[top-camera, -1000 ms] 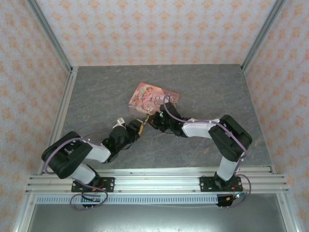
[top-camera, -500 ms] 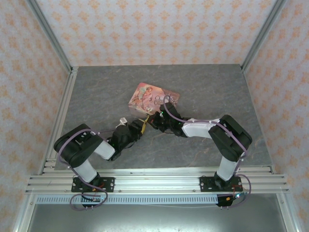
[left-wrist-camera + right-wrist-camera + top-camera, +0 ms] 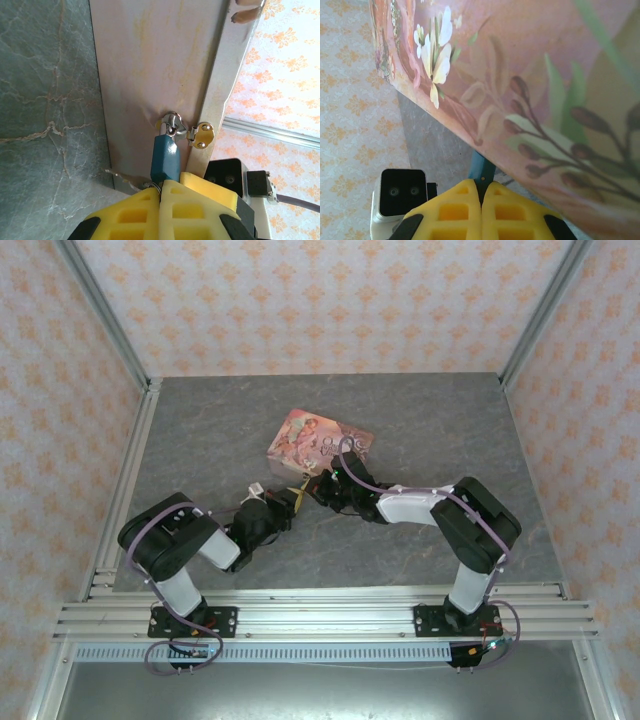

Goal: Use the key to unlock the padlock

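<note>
the padlock (image 3: 165, 159) is hanging from the hasp on the tin (image 3: 150, 75), which is lying on the desk (image 3: 45, 100). the left fingers (image 3: 132, 212) are sitting pressed narrow together, tips touching the padlock's lower end. the right fingers (image 3: 510, 210) are sitting pressed together too, with the padlock just past their tips, under the tin's edge. i cannot tell what either pair is pinching.

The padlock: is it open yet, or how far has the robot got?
Done: key apparently in; the padlock hangs with its shackle through the tin's clasp. In hand: right gripper apparently grips the key at its lower end; left gripper, closed, meets it, the key ring apparently sticking out sideways. To do: turn, release.
</note>
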{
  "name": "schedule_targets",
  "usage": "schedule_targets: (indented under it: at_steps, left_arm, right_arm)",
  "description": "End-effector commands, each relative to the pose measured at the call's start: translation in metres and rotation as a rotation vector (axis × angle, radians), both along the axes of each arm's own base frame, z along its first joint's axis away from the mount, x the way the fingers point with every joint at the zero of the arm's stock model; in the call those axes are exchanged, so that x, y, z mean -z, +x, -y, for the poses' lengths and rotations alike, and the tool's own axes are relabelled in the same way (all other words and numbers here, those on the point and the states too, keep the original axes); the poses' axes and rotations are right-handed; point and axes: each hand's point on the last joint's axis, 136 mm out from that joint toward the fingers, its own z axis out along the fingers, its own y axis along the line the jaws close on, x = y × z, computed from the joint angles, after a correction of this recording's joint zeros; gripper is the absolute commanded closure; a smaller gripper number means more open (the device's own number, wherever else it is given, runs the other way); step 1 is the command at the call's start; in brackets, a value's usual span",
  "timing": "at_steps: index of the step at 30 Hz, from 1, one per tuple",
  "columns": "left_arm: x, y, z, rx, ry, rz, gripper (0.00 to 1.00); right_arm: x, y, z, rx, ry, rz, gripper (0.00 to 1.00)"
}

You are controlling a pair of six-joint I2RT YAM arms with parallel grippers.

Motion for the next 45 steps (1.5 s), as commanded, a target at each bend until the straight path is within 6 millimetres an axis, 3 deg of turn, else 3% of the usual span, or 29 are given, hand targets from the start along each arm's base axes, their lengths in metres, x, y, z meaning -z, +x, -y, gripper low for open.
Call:
schedule_targets:
  at_steps: [1,11,22,29,38,45]
  left_arm:
    - [-0.007,0.004,0.011,0.052,0.048,0.057,1.00]
    - [0.018,-0.016,0.017,0.275,0.560,0.177,1.00]
    - [0.029,-0.022,0.034,0.451,0.917,0.338,1.00]
    - [0.030,-0.027,0.039,0.588,1.181,0.400,1.00]
    - [0.041,-0.044,0.039,0.759,1.402,0.480,1.00]
    - [0.040,-0.040,0.037,0.696,1.360,0.466,1.00]
  right_arm:
    - [0.008,-0.009,-0.007,0.002,0.048,-0.078,1.00]
    - [-0.014,-0.010,-0.014,-0.004,0.085,-0.128,1.00]
    - [-0.025,-0.012,-0.027,-0.005,0.181,-0.207,1.00]
    - [-0.023,-0.021,-0.019,-0.070,0.045,-0.193,1.00]
    - [-0.007,-0.034,-0.012,-0.200,-0.119,-0.194,1.00]
    - [-0.007,-0.035,-0.010,-0.225,-0.143,-0.154,1.00]
